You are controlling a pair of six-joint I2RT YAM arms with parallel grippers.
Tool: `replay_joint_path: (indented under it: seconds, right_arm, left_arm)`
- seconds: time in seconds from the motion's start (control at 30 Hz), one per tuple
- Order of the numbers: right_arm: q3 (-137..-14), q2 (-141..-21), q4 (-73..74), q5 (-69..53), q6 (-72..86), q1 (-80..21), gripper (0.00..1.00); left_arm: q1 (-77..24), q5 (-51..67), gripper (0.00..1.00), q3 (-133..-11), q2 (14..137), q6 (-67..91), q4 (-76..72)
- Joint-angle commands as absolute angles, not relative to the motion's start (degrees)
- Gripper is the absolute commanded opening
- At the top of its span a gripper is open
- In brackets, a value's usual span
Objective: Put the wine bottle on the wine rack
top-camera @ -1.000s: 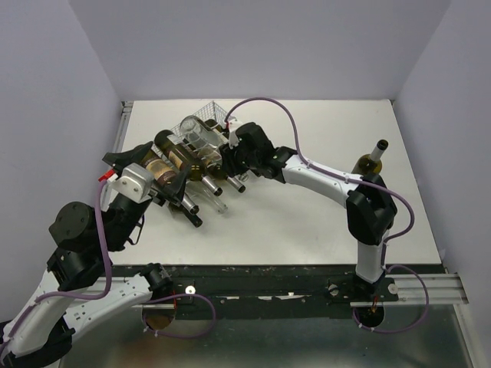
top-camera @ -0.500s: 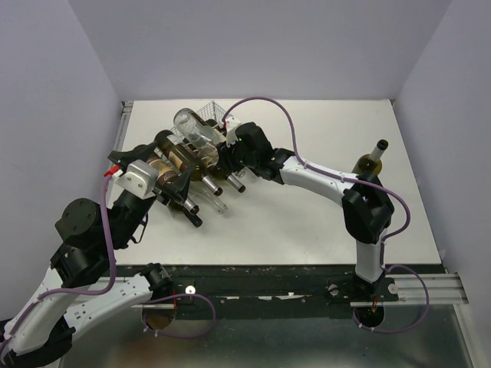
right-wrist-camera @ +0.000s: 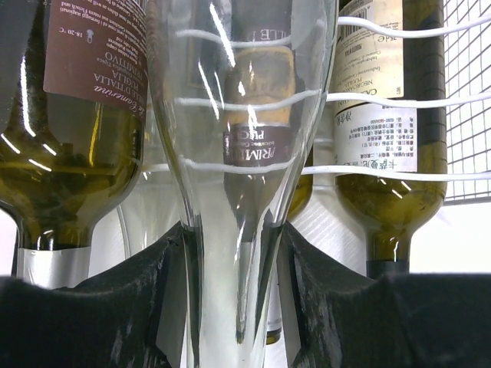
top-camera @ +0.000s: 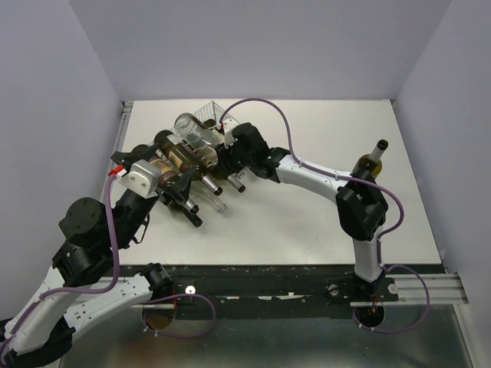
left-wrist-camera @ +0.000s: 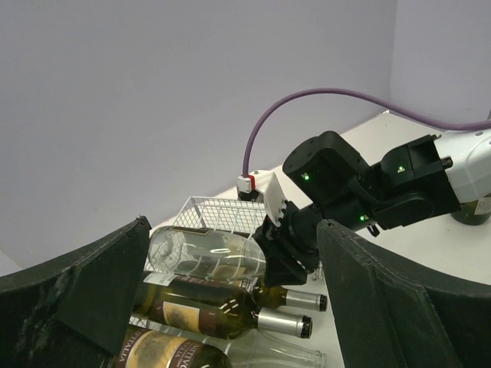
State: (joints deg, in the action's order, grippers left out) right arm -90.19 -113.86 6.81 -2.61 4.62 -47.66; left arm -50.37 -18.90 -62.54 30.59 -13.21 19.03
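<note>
A clear glass wine bottle (top-camera: 192,129) (left-wrist-camera: 203,254) (right-wrist-camera: 238,115) lies lengthwise over the dark bottles on the white wire wine rack (top-camera: 209,113) (left-wrist-camera: 222,213) (right-wrist-camera: 468,100). My right gripper (top-camera: 222,146) (right-wrist-camera: 232,245) is shut on its neck. Whether the clear bottle touches the bottles under it I cannot tell. My left gripper (top-camera: 153,165) (left-wrist-camera: 234,230) stands wide open at the rack's near left side, its fingers apart from every bottle and nothing between them.
Several dark green bottles (top-camera: 184,165) (left-wrist-camera: 199,307) lie side by side on the rack, necks pointing toward the arms. One more green bottle (top-camera: 370,162) stands upright at the right, beside my right arm's elbow. Walls enclose the white table (top-camera: 307,222).
My left arm has edged forward and right toward the rack. The right gripper has shifted the clear bottle only slightly over the rack, still holding its neck.
</note>
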Motion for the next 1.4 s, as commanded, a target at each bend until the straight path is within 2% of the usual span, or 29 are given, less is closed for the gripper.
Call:
replay_joint_path:
  seconds: [0.0,0.1,0.23,0.37,0.57,0.67,0.83,1.1,1.37]
  right_arm:
    - [-95.4,-114.3,-0.5,-2.6,5.1,-48.1,0.41]
    - [-95.1,-113.5,-0.4,-2.1,4.8,-48.1,0.57]
    - [-95.3,-113.1,1.7,-1.8,4.0,-48.1,0.63]
    - [-95.5,-112.1,3.2,-2.0,4.1,-48.1,0.65]
    - [-96.7,-107.9,6.1,-0.3,5.5,-48.0,0.78]
    - [-98.6,-105.3,10.3,6.4,5.5,-48.0,0.87]
    - [-100.7,-101.1,18.2,17.3,4.2,-48.0,0.97]
    - [-104.6,-94.5,33.5,42.1,3.4,-46.8,1.00]
    - [-103.9,-86.6,45.3,61.0,4.8,-40.4,1.00]
  left_arm:
    - [-50.5,-20.6,0.99,-61.9,30.0,-12.3,19.5]
    - [-50.4,-20.7,0.99,-61.9,29.6,-12.3,19.4]
    - [-50.4,-20.8,0.99,-61.9,29.5,-12.6,19.6]
    - [-50.4,-21.0,0.99,-61.9,29.3,-12.7,19.6]
    - [-50.4,-21.2,0.99,-62.5,29.3,-12.7,21.3]
    - [-50.5,-22.9,0.99,-63.3,30.1,-12.3,24.1]
    - [-50.5,-23.3,0.99,-61.8,29.8,-11.3,24.7]
    - [-50.4,-22.1,0.99,-57.2,26.9,-10.5,22.5]
    - [-50.4,-21.8,0.99,-54.1,25.1,-7.6,20.9]
